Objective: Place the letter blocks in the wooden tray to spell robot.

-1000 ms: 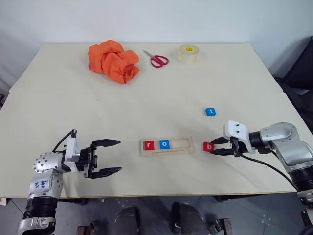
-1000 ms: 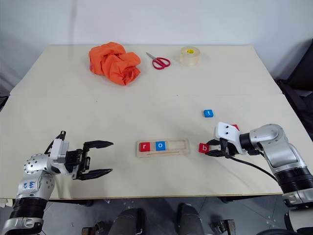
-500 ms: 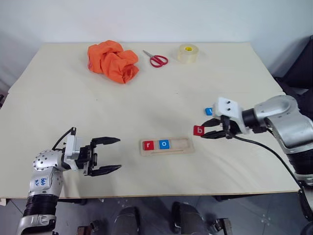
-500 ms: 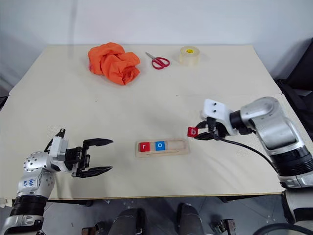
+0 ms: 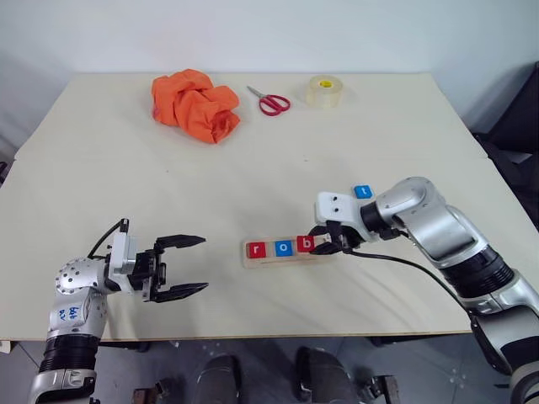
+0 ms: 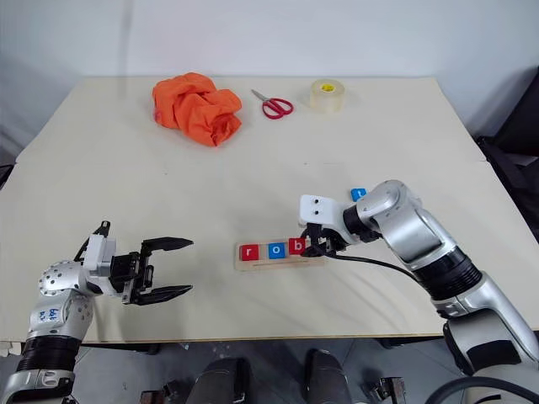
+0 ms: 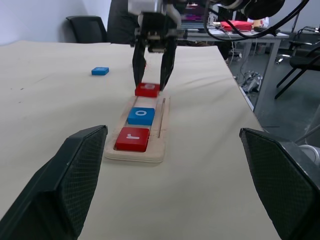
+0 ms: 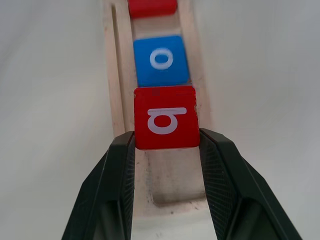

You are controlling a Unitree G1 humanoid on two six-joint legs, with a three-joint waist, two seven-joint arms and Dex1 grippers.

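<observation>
Overhead, pale table (image 5: 101,168); right gripper (image 5: 324,242) pinches b block (image 5: 308,244), left gripper (image 5: 184,266) wide.

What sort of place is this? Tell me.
Likely an office or lab workspace: a large pale table, office chairs and a cluttered desk behind it, with scissors and a tape roll.

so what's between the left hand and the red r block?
Nothing: bare tabletop between the left hand and the red r block, seen in the left eye view.
</observation>
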